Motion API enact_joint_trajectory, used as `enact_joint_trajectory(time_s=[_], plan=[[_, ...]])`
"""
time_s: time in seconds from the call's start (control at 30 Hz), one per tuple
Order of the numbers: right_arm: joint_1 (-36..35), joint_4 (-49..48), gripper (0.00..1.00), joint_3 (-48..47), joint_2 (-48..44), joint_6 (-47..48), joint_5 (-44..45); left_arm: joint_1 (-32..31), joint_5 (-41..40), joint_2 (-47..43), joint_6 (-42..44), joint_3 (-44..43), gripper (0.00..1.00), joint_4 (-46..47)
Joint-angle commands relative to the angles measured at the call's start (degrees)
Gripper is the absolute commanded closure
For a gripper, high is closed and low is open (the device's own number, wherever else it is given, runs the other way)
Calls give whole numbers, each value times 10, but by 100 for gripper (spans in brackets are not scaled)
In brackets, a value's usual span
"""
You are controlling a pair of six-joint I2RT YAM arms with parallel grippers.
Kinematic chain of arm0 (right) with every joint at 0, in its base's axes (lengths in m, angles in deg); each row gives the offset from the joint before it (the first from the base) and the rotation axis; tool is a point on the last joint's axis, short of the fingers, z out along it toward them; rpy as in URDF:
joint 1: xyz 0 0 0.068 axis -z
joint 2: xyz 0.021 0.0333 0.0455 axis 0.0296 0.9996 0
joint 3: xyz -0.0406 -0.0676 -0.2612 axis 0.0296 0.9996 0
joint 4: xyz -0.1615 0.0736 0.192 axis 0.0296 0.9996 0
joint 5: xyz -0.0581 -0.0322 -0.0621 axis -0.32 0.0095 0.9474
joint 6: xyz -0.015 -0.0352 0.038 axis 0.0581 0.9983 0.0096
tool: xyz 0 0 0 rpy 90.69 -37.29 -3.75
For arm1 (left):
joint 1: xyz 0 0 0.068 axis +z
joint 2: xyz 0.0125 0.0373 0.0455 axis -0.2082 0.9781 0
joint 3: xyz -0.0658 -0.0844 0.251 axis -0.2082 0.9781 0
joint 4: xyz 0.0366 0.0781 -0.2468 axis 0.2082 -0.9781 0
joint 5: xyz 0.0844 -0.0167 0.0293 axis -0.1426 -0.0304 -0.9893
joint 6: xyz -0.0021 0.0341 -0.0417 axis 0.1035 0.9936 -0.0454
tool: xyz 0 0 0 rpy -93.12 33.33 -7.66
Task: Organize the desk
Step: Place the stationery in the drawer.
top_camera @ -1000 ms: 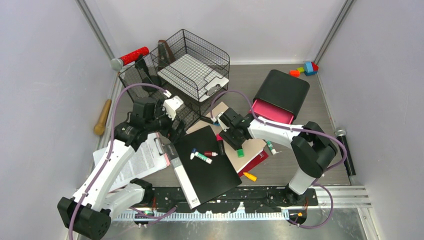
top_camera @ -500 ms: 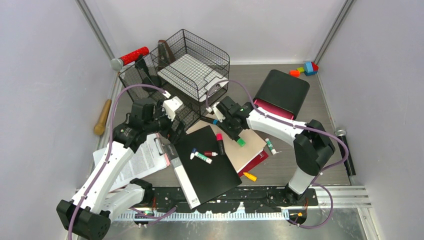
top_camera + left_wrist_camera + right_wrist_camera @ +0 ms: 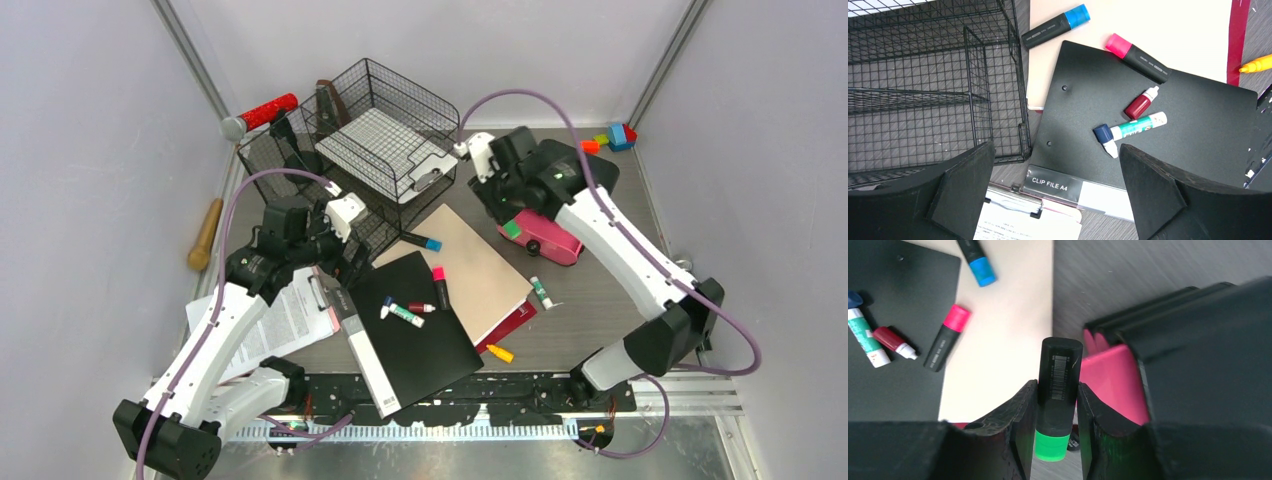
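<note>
Left gripper (image 3: 1055,155) sits nearest to the arm bases, jaws wide open and holding nothing. It hangs over the near corner of the wire tray rack (image 3: 390,130) and the edge of the black clip file (image 3: 1158,150), and it hasn't budged in the last second.

On that file lie a teal-and-white tube (image 3: 1130,129) and a little dark red bottle (image 3: 1140,104). The pink-capped marker (image 3: 1138,55) straddles the file's far edge and the tan folder (image 3: 480,265). A bit farther, the blue-capped marker (image 3: 1055,25) rests at the folder's far left corner.

The real news is farther back. A second ago the right gripper (image 3: 1057,405) was low over the tan folder; now it has swung up and away to the far right. It's clamped on a green-capped marker (image 3: 1059,385) just above the pink drawer (image 3: 1108,385) of the black drawer unit (image 3: 560,185).

So one loose pen is off the pile and looks headed for that drawer (can't tell if the drawer is open far enough). The desk (image 3: 600,330) itself is the grey wood-grain top under all of this, and it's far from tidy. My guess: early days.
</note>
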Motion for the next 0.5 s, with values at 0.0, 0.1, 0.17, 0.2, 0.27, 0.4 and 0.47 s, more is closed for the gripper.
enact_joint_trajectory(time_s=[0.0,0.1,0.17,0.2,0.27,0.4,0.47], plan=[[36,66,100,-46,-32,55,3,1,-2,0,-5,-25,1,18],[72,87,100,-48,-33,99,0,1,0,3,-5,-26,1,20],[92,96,100,-46,-30,126,-4,1,1,3,-5,-27,1,20],[103,98,99,-41,-29,134,-6,1,1,5,-6,-27,1,20],[112,99,99,-29,-29,157,-10,1,1,4,-5,-26,1,21],[128,85,94,-2,-27,204,3,1,0,5,-3,-26,1,22],[138,76,88,7,-26,217,3,1,0,4,-2,-26,1,20]])
